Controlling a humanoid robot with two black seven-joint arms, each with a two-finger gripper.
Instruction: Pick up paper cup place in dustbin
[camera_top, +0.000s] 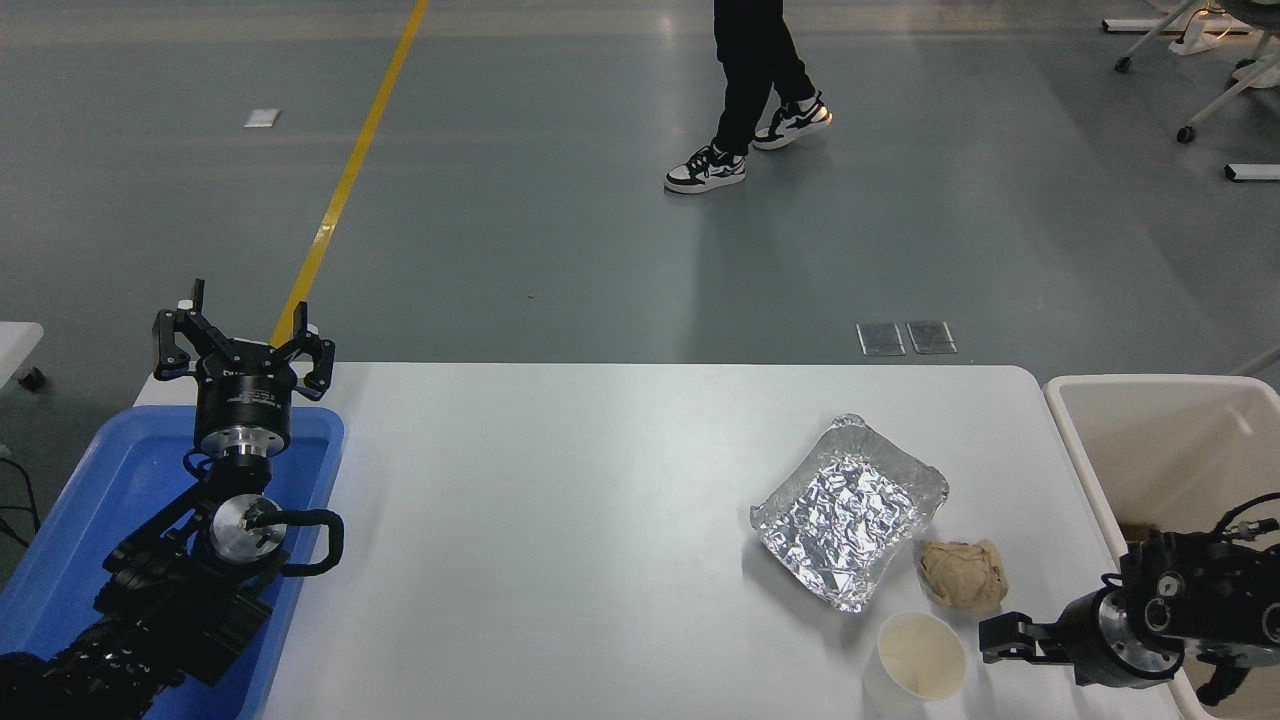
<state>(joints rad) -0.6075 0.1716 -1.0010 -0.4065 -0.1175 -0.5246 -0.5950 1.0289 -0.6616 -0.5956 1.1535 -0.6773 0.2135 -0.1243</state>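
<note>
Approach step: right gripper (990, 640) sitting at 3 o'clock of paper cup (921, 655), can't tell finger state. Needing to straddle rim, then dustbin (1075, 400).

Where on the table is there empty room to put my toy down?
The big white middle of the table is bare, from the blue tray on the left to the foil tray. It is crowded near the right front: foil tray, brown paper ball, paper cup and the right gripper sit close together by the dustbin.
</note>
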